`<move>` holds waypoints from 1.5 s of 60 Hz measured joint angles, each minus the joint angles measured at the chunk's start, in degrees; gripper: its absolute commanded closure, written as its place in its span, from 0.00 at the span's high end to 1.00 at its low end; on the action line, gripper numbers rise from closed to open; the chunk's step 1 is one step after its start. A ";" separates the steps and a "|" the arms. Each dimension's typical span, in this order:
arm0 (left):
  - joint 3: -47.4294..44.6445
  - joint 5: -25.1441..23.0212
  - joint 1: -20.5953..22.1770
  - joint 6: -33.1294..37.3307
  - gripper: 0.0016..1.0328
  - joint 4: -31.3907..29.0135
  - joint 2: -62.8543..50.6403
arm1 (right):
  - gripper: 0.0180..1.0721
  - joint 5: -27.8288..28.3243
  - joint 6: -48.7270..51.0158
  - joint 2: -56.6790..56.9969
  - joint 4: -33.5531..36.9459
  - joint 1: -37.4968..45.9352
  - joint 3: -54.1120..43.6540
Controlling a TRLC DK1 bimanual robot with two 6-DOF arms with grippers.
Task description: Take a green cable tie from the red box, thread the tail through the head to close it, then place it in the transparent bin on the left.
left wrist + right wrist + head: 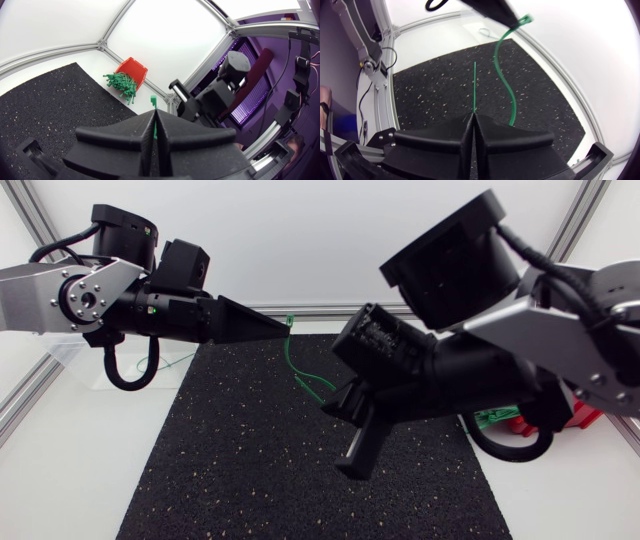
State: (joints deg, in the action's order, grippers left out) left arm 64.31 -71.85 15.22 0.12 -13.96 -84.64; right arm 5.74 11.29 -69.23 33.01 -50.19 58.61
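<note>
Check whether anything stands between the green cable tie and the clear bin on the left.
Nothing visible lies on the table between them. The cable tie is pinched by the left gripper and right gripper; the bin sits under the left arm.

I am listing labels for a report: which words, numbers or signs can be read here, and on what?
None can be read: no print shows on the red box, the green cable tie, the black mat, the left arm or the right arm.
</note>
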 measured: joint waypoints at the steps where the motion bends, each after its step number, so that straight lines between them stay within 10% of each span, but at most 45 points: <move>1: -0.04 0.07 0.00 0.00 0.03 0.00 0.07 | 0.05 -0.15 -0.33 0.44 0.00 0.46 0.28; 19: -0.68 0.59 0.00 0.15 0.03 0.00 0.66 | 0.05 4.79 -3.91 -1.73 7.85 1.25 3.65; 39: -1.60 1.51 0.00 0.17 0.03 0.00 2.16 | 0.05 -3.28 -2.25 -2.05 10.91 -6.64 3.78; 90: -8.09 6.34 2.99 2.75 0.03 2.05 10.32 | 0.05 24.35 -1.05 -7.15 31.23 1.03 23.89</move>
State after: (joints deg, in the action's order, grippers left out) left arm 56.23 -65.52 18.22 2.87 -11.90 -74.32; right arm 30.09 10.24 -76.38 64.25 -49.17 82.50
